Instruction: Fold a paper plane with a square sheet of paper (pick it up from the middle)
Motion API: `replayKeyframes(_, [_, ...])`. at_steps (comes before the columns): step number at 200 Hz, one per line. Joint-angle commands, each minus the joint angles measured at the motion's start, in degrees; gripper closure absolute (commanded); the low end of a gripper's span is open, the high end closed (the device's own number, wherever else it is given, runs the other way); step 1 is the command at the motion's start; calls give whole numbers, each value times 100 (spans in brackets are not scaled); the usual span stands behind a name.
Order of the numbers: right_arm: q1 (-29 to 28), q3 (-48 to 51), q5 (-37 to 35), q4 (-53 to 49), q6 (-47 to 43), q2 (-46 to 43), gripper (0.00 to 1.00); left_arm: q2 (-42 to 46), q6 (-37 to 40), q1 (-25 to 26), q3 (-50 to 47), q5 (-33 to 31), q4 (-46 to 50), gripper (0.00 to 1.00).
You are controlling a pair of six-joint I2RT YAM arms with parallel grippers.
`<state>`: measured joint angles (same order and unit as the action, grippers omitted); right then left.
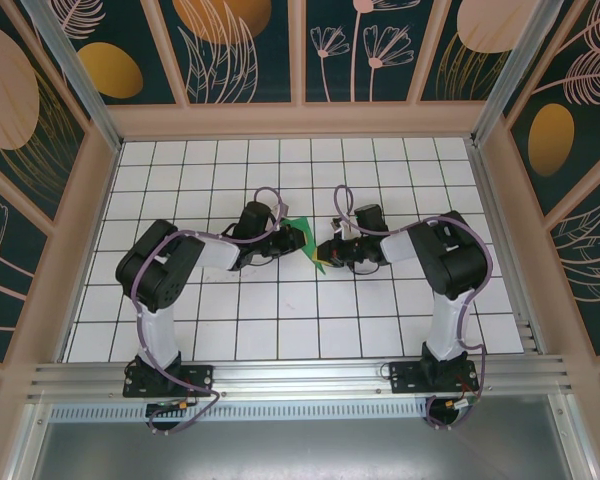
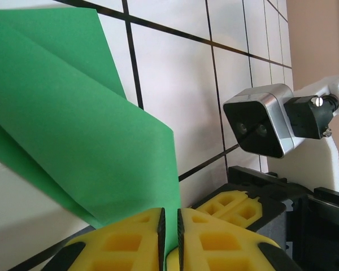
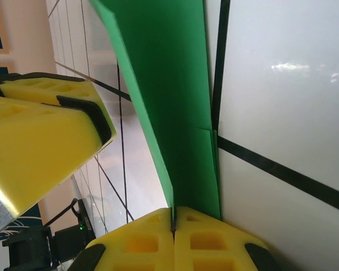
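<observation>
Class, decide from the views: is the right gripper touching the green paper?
Touching. The right wrist view shows the green paper running down into the seam between the shut yellow fingers of the right gripper.

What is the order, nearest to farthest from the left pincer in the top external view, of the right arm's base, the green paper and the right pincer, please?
1. green paper, pinched in the left pincer itself, at mid-table.
2. right pincer, just across the paper, on its right side.
3. right arm's base, at the table's near edge, far right.
</observation>
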<state>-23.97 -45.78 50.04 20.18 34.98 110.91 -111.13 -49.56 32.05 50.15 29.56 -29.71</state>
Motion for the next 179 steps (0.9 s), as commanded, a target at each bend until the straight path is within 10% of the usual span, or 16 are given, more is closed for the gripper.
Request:
replayKeyframes(1, [23,-33,-159,-251,17,299,100,-188,17,45,143,22,105,83])
replayKeyframes(179, [-126,-160,-279,-999,-457,-213,84,-558,89,64,522,-829,1369,87])
